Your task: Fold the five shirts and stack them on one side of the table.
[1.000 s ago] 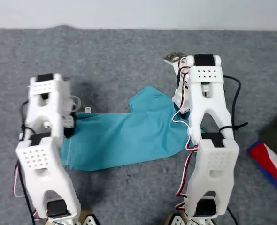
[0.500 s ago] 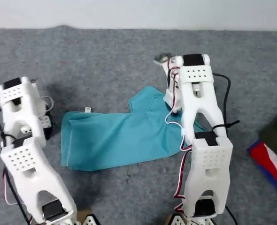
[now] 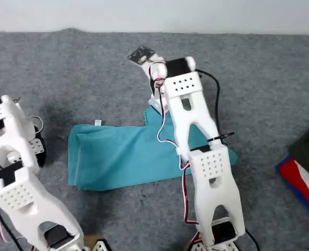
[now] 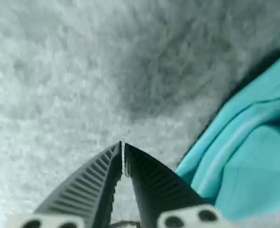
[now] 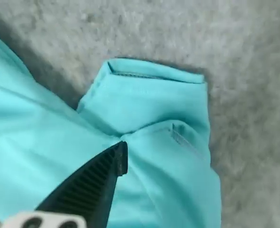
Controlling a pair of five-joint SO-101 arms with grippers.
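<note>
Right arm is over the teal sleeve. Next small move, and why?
Probably lower the right gripper onto the sleeve and pinch it, ready to fold it in over the shirt. The sleeve sticks out past the shirt's folded body, the gripper hangs right above it, and the left gripper sits shut over the table beside the shirt's edge.

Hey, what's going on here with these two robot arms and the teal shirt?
Two robot arms are at work on a teal shirt, which lies partly folded on the gray table. The left gripper is shut on nothing, over bare table beside the shirt's edge. The right gripper hangs over the shirt's sleeve. Another garment lies at the table's right edge.
</note>
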